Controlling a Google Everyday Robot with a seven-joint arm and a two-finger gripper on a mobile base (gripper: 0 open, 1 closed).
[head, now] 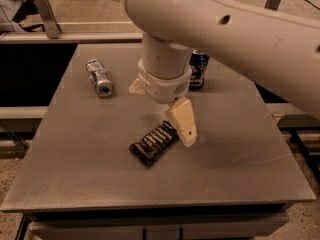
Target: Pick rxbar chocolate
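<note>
The rxbar chocolate (pixel 154 143) lies flat on the grey table (pixel 75 159), a dark glossy bar with white lettering, set on a slant near the middle front. My gripper (pixel 161 116) hangs just above and behind the bar's upper right end. It is open, with its fingers spread. One cream finger (pixel 182 124) reaches down beside the bar's right end. The other finger (pixel 135 87) shows only as a tip behind the wrist, to the left. The bar is not held.
A silver can (pixel 100 77) lies on its side at the table's back left. A blue can (pixel 198 69) stands upright at the back, partly hidden by my arm. Metal rails and a frame run behind and beside the table.
</note>
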